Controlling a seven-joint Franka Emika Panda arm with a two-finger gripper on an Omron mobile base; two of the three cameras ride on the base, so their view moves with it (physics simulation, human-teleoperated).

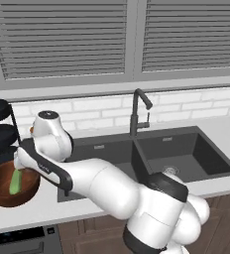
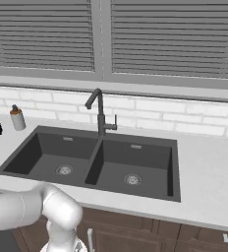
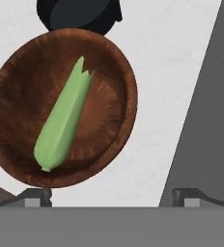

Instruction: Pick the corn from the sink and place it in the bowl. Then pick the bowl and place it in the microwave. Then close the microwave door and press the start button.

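Gripper [image 3: 105, 197] nearest, jaws spread wide, holding nothing, hanging over one bowl [image 3: 17, 96]. One corn [image 3: 63, 120] lies inside that bowl, green husk up. Bowl sits on the bench [image 3: 167, 72] near its left edge, beside one sink [image 2: 94, 162] with two basins, two drains, one faucet [image 2: 100, 114]. One soap bottle [image 2: 17, 118] at bench back.

This is a kitchen in a home. A dark sink [image 2: 94, 165] with two tubs sits in a pale counter [image 2: 209, 182], and a tall dark tap [image 2: 100, 115] stands behind the sink. Behind the tap is a wall of white bricks [image 2: 155, 115], and above it are windows with grey blinds [image 2: 170, 39]. A small soap bottle [image 2: 17, 118] stands left of the sink. Brown cupboards [image 2: 150, 236] are under the sink. Black dishes [image 1: 0, 124] sit stacked on a rack left of the sink.
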